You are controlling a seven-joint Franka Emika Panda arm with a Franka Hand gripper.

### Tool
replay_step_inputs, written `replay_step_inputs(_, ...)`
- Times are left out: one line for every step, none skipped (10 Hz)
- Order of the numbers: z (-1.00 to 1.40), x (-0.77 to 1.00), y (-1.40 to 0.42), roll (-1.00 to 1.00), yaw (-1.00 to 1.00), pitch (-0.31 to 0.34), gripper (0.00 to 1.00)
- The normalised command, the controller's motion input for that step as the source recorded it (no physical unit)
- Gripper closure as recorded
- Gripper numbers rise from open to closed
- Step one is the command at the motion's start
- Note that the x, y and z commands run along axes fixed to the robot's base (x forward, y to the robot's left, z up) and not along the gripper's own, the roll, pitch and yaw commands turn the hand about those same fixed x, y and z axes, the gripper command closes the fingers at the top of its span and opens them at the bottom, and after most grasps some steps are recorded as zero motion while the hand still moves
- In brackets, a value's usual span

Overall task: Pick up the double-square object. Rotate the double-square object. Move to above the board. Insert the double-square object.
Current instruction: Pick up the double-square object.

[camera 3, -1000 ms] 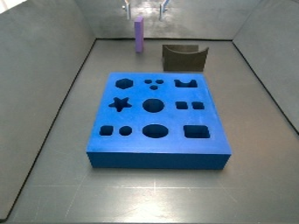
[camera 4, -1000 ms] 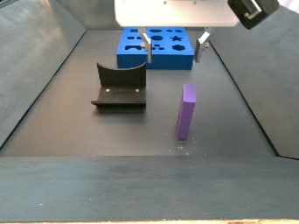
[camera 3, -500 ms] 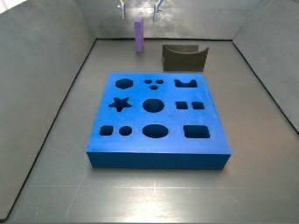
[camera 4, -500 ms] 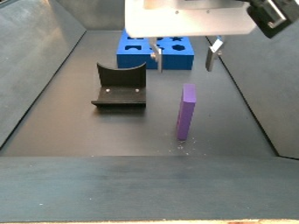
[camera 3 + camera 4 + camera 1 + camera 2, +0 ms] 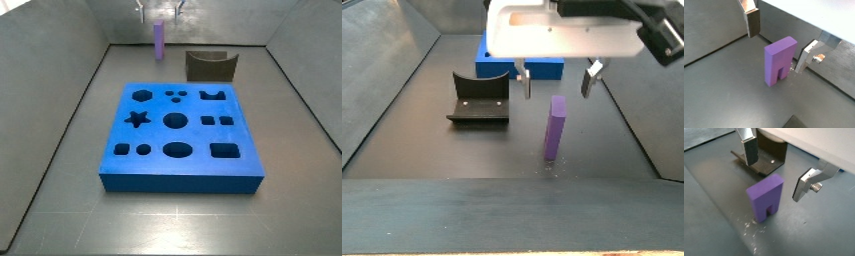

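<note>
Grey walls boxed in the dark floor, where the double-square object (image 5: 555,128) stood upright on end, well apart from the board (image 5: 181,136) and beside the fixture (image 5: 480,99). Its long axis ran vertically, straight below the gripper (image 5: 555,80). The fingers (image 5: 751,23) stood spread wide to either side of its top, touching nothing. Compared with a second before, the gripper had shifted towards the block and dropped lower over it.
</note>
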Motion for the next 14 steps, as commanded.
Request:
replay_step_inputs(-0.23,0.0,0.33,0.13,-0.01,-0.174,0.0)
replay_step_inputs(-0.25,0.0,0.32,0.14,-0.01,-0.169,0.0)
replay_step_inputs(-0.07,-0.08,0.24,0.0,-0.02,-0.009,0.0)
replay_step_inputs(0.0,0.0,0.0,-0.02,0.0,0.0,0.0)
replay_step_inputs(-0.17,0.0,-0.02,0.07,0.0,-0.02,0.0)
replay_step_inputs(-0.55,0.0,-0.11,0.08,0.0,-0.194,0.0)
replay_step_inputs(-0.73,0.0,-0.19,0.12,-0.02,-0.374,0.0)
replay_step_inputs(-0.31,0.0,-0.04,0.02,-0.01,-0.191,0.0)
replay_step_inputs(0.0,0.0,0.0,0.0,0.0,0.0,1.0)
replay_step_inputs(0.0,0.0,0.0,0.0,0.0,0.0,1.0)
replay_step_inputs(0.0,0.0,0.0,0.0,0.0,0.0,1.0)
replay_step_inputs(0.0,0.0,0.0,0.0,0.0,0.0,1.0)
replay_step_inputs(0.0,0.0,0.0,0.0,0.0,0.0,1.0)
replay_step_inputs(0.0,0.0,0.0,0.0,0.0,0.0,1.0)
